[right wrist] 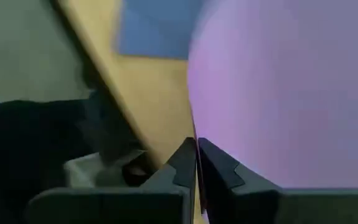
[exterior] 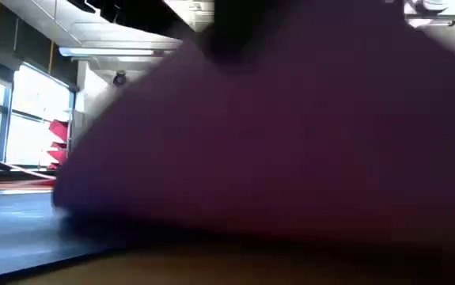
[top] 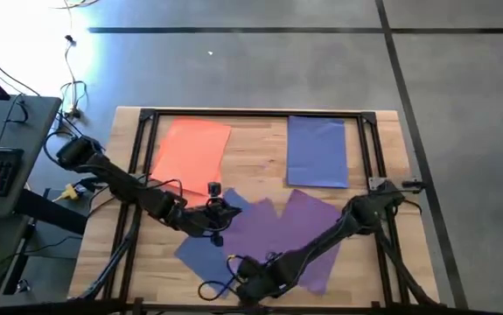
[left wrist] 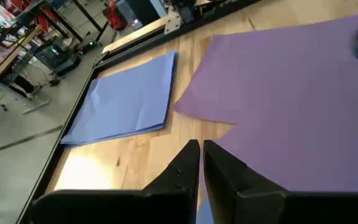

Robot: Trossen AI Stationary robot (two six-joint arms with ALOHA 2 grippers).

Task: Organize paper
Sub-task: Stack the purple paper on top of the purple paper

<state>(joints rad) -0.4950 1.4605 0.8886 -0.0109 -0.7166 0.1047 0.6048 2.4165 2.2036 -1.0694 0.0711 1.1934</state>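
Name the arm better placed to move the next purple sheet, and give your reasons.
Right, probably. The right gripper is shut on a purple sheet at the table's near edge, with that sheet filling the low view. The left gripper is shut on nothing, over a loose blue sheet beside the purple sheets.

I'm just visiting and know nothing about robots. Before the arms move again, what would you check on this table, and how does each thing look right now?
1. Right pincer has a grip on a purple sheet: ok, its fingers are closed on the sheet's edge.
2. Left pincer is empty: ok, shut on nothing, above the table's middle.
3. Orange stack sits tidy at the far left of the table: ok.
4. Blue stack sits tidy at the far right: ok.
5. All blue paper is gathered: not ok, a loose blue sheet lies partly under the purple ones.
6. The held purple sheet lies flat: not ok, it bulges up off the table.
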